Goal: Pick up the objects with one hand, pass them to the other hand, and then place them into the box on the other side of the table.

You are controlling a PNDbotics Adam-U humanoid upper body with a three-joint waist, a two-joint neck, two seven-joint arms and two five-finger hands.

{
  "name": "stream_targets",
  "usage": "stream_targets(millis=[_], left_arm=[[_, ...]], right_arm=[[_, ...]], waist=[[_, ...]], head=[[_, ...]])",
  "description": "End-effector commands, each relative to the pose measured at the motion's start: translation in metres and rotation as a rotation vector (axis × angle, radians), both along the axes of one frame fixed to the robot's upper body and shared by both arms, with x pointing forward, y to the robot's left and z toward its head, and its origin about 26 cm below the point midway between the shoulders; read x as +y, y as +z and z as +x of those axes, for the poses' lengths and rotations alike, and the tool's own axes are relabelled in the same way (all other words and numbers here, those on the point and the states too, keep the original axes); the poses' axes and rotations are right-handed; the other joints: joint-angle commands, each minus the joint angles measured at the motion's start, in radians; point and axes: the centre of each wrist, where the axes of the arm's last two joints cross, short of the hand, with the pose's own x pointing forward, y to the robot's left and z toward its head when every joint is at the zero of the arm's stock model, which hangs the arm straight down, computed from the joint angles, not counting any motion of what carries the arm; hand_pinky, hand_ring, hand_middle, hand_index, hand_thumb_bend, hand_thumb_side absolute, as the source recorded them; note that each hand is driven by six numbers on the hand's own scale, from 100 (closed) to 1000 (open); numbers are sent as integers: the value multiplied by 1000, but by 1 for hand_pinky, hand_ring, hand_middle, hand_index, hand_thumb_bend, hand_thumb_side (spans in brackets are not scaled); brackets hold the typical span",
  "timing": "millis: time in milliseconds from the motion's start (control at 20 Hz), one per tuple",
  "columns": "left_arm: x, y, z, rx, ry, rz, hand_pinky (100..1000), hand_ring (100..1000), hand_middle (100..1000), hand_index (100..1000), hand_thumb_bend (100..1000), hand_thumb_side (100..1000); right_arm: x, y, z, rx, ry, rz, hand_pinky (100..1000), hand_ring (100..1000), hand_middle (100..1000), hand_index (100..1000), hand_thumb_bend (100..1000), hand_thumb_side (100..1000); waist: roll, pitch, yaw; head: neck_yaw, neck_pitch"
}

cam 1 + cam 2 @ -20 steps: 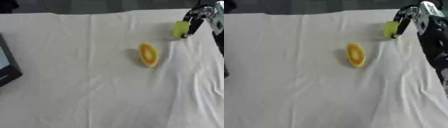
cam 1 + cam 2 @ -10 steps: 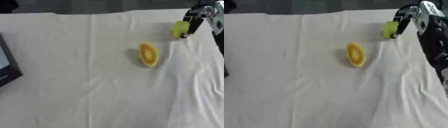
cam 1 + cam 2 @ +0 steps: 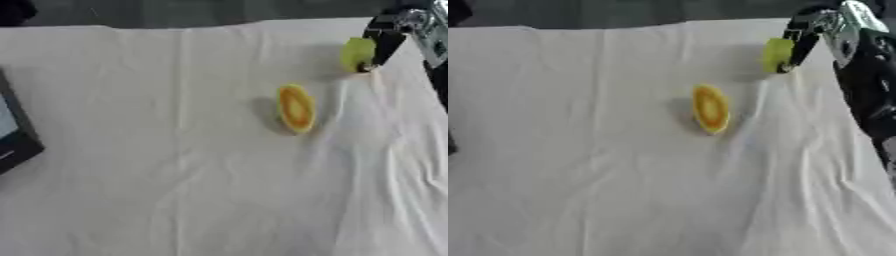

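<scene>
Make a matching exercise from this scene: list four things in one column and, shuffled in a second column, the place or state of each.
Things:
1. right hand
2. yellow-green object
3. orange-and-yellow piece
4. dark box

Places or states:
A. lying alone mid-cloth
B. at the left edge
C. reaching in at the upper right
D. held in the fingers

Pairs: 1-C, 2-D, 3-A, 4-B

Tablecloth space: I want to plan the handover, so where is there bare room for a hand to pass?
The white tablecloth is bare between the box at the left edge and the orange-yellow piece. It is crowded far right, where the right hand holds a yellow-green object.
</scene>
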Motion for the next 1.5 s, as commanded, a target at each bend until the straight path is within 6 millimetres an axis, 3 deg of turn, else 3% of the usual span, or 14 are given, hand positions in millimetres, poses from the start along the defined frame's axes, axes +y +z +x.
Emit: stream_targets(millis=[50,550,600,650,1000,1050,1100,1500], left_arm=[[6,9,-2,-22,14,16,802,680,597,730,767,401],[7,12,-4,-27,12,22,803,681,598,730,764,401],[7,13,-4,-29,11,23,802,681,598,730,773,424],[6,13,-4,-31,9,23,802,681,598,731,764,402],[2,23,-6,-53,-13,33,802,682,600,732,760,401],[2,24,-6,-54,-14,36,802,682,600,732,759,401],[2,25,-6,-56,-16,37,802,682,600,732,755,431],[-3,29,-7,-60,-41,38,802,682,600,732,755,401]], right_arm=[[-2,23,-8,-91,15,23,918,716,522,493,423,112],[1,14,-28,-368,87,274,845,608,485,505,423,119],[3,11,-30,-399,90,301,842,603,484,506,503,100],[6,7,-33,-426,95,326,838,598,484,507,424,118],[49,-10,-50,-549,170,453,807,574,496,533,434,131],[55,-10,-52,-559,182,465,803,569,492,530,477,135],[62,-11,-54,-569,190,474,801,568,490,530,434,129],[104,-25,-57,-601,273,595,795,551,488,531,447,144]], waist=[[5,-36,-4],[6,-65,-21],[7,-66,-21],[9,-67,-22],[18,-80,-31],[19,-82,-32],[19,-85,-33],[17,-105,-36]], head=[[13,9],[54,31],[59,32],[64,32],[72,40],[75,43],[77,45],[90,63]])
